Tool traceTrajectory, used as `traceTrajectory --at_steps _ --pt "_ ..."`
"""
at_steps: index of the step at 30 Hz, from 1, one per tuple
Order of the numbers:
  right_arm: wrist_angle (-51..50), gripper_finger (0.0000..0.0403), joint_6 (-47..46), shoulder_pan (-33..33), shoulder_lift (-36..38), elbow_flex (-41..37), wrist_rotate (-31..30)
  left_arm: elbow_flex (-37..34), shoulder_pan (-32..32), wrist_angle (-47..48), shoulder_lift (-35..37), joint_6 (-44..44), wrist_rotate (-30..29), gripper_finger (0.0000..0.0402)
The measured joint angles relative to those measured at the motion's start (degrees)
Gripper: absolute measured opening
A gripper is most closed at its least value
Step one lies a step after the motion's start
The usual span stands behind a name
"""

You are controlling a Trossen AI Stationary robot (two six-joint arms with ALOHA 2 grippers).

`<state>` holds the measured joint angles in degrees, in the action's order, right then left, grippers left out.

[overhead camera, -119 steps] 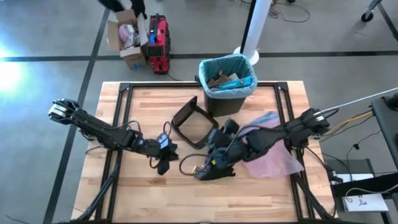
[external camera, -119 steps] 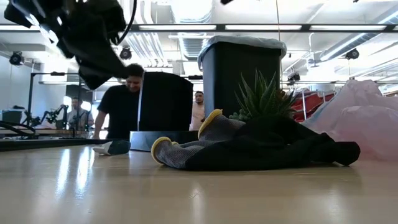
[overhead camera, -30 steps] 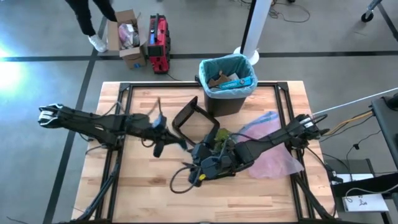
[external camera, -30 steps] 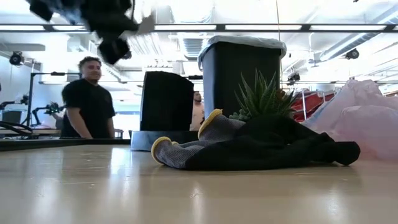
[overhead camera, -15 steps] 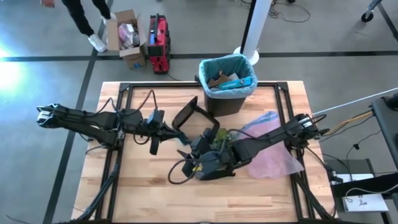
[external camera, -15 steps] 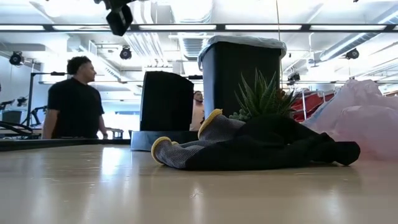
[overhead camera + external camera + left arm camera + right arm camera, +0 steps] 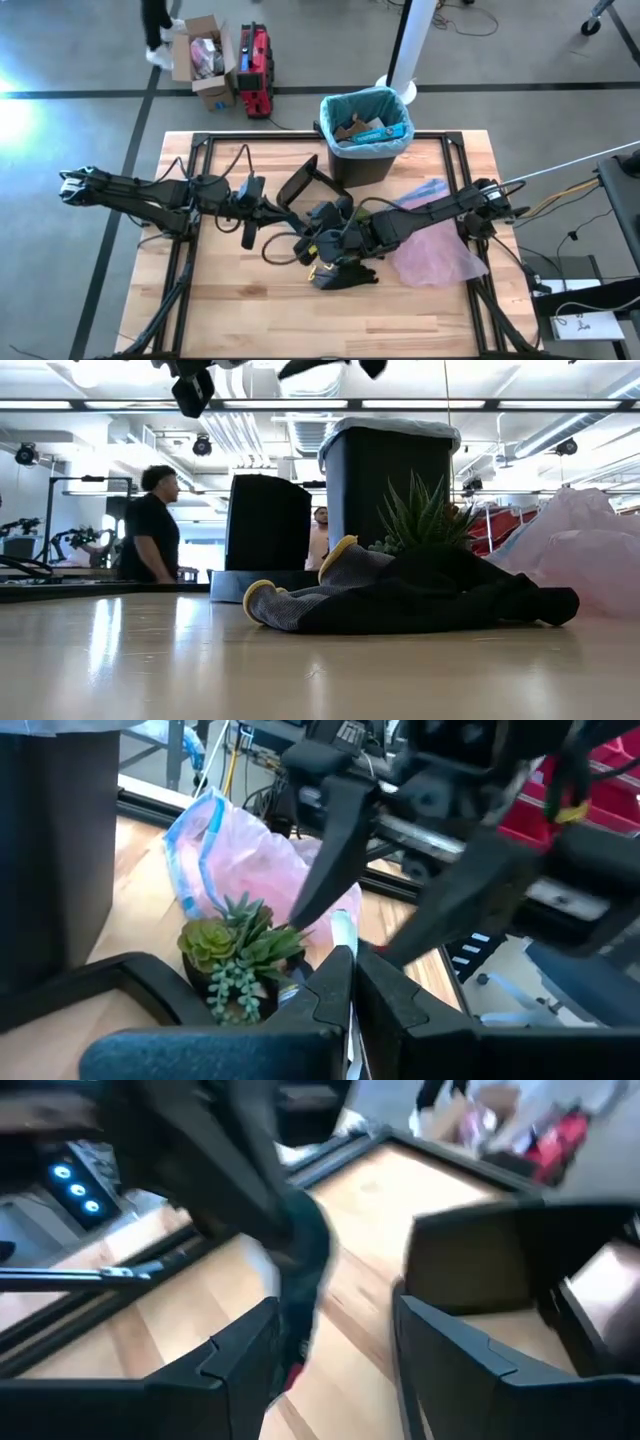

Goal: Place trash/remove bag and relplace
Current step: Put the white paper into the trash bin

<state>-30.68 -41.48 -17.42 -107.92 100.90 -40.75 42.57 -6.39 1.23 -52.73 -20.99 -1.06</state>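
The black bin (image 7: 365,155) stands at the table's far edge, lined with the teal bag (image 7: 336,104). Brown and white trash (image 7: 358,128) lies inside it. High over the table's middle, my left gripper (image 7: 287,217) is shut on a small pale scrap (image 7: 343,932); its fingers are out of the low view (image 7: 192,390). My right gripper (image 7: 297,243) is open. Its two fingers stand on either side of the scrap and the left fingertips (image 7: 340,942), and I see no touch. In the right wrist view (image 7: 335,1350) the left finger (image 7: 300,1245) lies between them. My left gripper pinches the pale scrap between its two fingertips; only the scrap's end (image 7: 344,925) pokes out past them. The fingers lie nearly level and point toward the table's right. The scrap is lifted well clear of the table.
A black bin (image 7: 305,188) lid lies mid-table. A black-and-yellow glove (image 7: 400,600), a small green plant (image 7: 235,955) and a pink plastic bag (image 7: 440,245) lie right of the middle. A person (image 7: 150,525) walks in the room beyond.
My left gripper has risen and gone toward the table's far edge, then kept still, with the scrap lifted high. My right gripper has moved toward the table's left, up to the left gripper's tip, and has rolled about its own line.
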Motion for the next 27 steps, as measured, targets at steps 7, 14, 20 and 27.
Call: traceTrajectory --at_steps 7,14,20,27 --pt "1.7 0.0162 1.4 0.7 0.0 0.0 3.0 -0.1 0.0 -1.8 -0.1 -0.4 0.0 0.0" --pt "4.0 0.0085 5.0 0.8 -0.3 0.0 8.2 -0.1 0.0 -5.2 -1.9 -0.4 0.0 0.0" --pt "4.2 0.001 6.1 0.9 -0.3 0.0 8.1 -0.1 0.0 -5.6 -3.6 -0.5 0.1 0.0" --pt "4.1 0.0002 6.1 0.9 -0.3 0.0 7.8 -0.1 0.0 -5.4 -2.7 -0.5 0.1 0.0002"
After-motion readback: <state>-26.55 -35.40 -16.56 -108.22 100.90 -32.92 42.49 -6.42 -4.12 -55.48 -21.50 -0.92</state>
